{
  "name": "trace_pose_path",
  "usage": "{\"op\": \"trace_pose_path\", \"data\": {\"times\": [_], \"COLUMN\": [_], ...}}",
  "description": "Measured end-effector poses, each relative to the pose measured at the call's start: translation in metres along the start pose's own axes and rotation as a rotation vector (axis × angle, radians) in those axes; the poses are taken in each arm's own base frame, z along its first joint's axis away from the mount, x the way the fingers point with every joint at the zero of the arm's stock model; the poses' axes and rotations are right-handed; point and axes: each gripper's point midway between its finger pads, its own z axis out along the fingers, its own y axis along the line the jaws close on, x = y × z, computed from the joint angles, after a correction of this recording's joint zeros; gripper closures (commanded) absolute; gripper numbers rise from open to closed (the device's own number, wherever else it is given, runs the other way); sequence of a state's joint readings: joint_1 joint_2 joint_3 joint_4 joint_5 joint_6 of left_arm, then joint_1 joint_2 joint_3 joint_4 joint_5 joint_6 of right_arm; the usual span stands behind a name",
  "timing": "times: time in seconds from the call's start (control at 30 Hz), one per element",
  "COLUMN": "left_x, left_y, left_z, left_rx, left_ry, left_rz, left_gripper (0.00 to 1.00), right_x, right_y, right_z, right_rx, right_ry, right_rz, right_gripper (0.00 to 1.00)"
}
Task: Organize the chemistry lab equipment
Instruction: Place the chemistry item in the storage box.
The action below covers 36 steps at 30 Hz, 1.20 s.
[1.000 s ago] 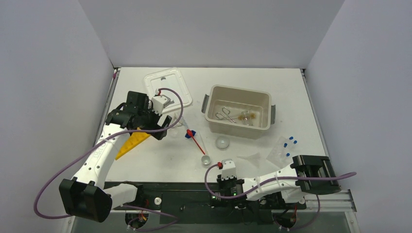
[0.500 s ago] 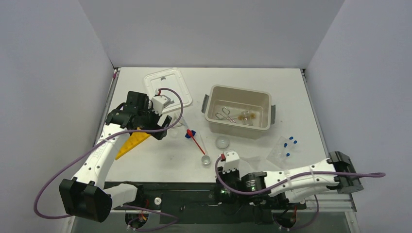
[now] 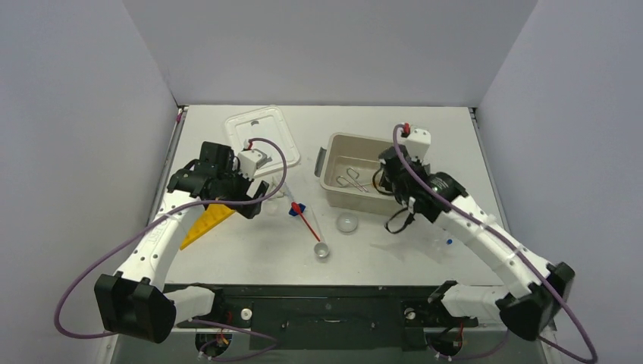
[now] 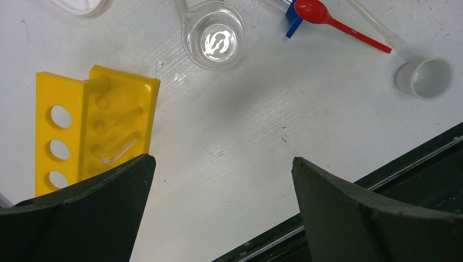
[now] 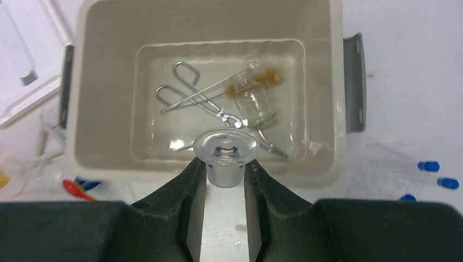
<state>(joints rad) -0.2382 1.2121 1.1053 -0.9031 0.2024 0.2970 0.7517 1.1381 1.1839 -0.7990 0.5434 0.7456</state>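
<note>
My right gripper [image 5: 225,170] is shut on a clear glass stopper [image 5: 225,150], pinching its frosted plug, and hangs over the near wall of the beige tub [image 5: 98,82]. Inside the tub lie metal tongs [image 5: 191,98], a brush [image 5: 259,79] and a small glass vial [image 5: 256,105]. In the top view this gripper [image 3: 387,180] sits above the tub [image 3: 371,200]. My left gripper [image 4: 221,161] stands wide open and empty above bare table, beside the yellow tube rack [image 4: 95,114] with a test tube [image 4: 120,150] on it. A clear beaker [image 4: 214,41] and a red spatula [image 4: 338,27] lie beyond.
A white lid [image 3: 261,133] rests at the back left. A glass dish [image 3: 347,223] and a small white cup [image 3: 322,250] sit in front of the tub. Blue-capped tubes [image 5: 431,165] lie right of the tub. The black front rail [image 4: 404,164] is close to my left gripper.
My right arm has swung from the table's near edge up and back to over the tub. The left arm has stayed where it was.
</note>
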Motion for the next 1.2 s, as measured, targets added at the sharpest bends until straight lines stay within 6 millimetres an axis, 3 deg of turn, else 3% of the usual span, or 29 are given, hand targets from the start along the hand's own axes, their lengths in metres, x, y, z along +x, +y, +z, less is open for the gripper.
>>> {"op": "trace_pose_path", "data": {"times": [0.1, 0.2, 0.3, 0.4, 0.83, 1.07, 1.13, 1.2], "left_x": [0.0, 0.001, 0.004, 0.01, 0.018, 0.024, 0.026, 0.027], "left_y": [0.0, 0.0, -0.001, -0.002, -0.002, -0.003, -0.003, -0.003], "left_z": [0.0, 0.0, 0.002, 0.004, -0.002, -0.006, -0.007, -0.008], "left_rx": [0.0, 0.001, 0.004, 0.008, -0.001, -0.006, -0.01, -0.013], "left_ry": [0.0, 0.002, 0.012, 0.026, 0.043, 0.066, 0.073, 0.079], "left_rz": [-0.003, -0.005, -0.006, -0.007, 0.015, 0.009, 0.005, 0.001], "left_gripper": [0.03, 0.03, 0.03, 0.03, 0.03, 0.04, 0.04, 0.03], "right_x": [-0.009, 0.003, 0.013, 0.022, 0.069, 0.062, 0.062, 0.061], "right_y": [-0.008, -0.018, -0.025, -0.024, -0.032, -0.038, -0.038, -0.038], "right_z": [0.049, 0.096, 0.128, 0.148, 0.2, 0.208, 0.208, 0.206], "right_rx": [0.084, 0.151, 0.196, 0.213, 0.274, 0.285, 0.285, 0.278], "right_ry": [0.051, 0.141, 0.207, 0.239, 0.332, 0.308, 0.309, 0.309], "right_rz": [-0.03, -0.074, -0.106, -0.126, -0.163, -0.137, -0.137, -0.134], "right_gripper": [1.0, 1.0, 1.0, 1.0, 0.92, 0.55, 0.46, 0.44]}}
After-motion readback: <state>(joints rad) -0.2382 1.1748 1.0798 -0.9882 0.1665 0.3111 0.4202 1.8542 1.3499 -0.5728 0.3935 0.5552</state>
